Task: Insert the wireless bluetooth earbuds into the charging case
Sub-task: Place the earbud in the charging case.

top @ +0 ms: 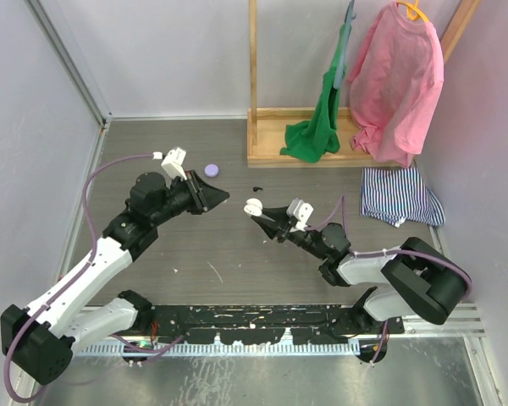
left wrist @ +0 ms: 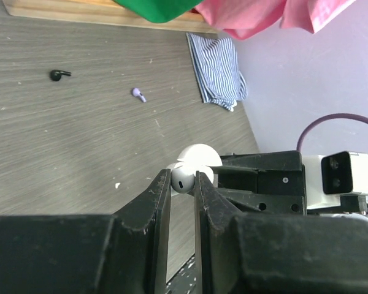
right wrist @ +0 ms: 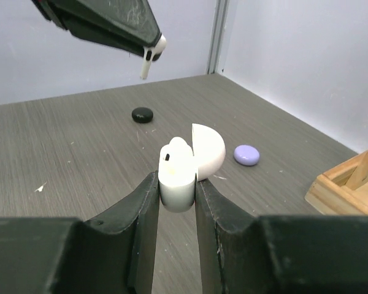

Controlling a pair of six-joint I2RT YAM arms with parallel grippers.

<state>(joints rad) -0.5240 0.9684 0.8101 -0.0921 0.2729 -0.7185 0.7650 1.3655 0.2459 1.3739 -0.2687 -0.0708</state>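
Right end effector point(right wrist: 176, 187): pinching white case point(right wrist: 196, 159) by its base, lid swung open and mouth upward, evidently to present the sockets; one bud seems already seated. Left end effector point(left wrist: 183, 177): pressed onto white earbud point(right wrist: 148, 60), glossy, bean-sized, stem hanging down. It is held in the air above and short of the case, likely lined up for insertion. On tabletop point(right wrist: 61, 165) beyond: black earbud point(left wrist: 59, 75), lilac earbud point(left wrist: 138, 94), loose, apart. Farther: black puck point(right wrist: 142, 114), lilac puck point(right wrist: 246, 155), closed.

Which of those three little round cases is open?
The white case, held in the right gripper, with its lid flipped up. The lilac case and black case lie shut on the table.
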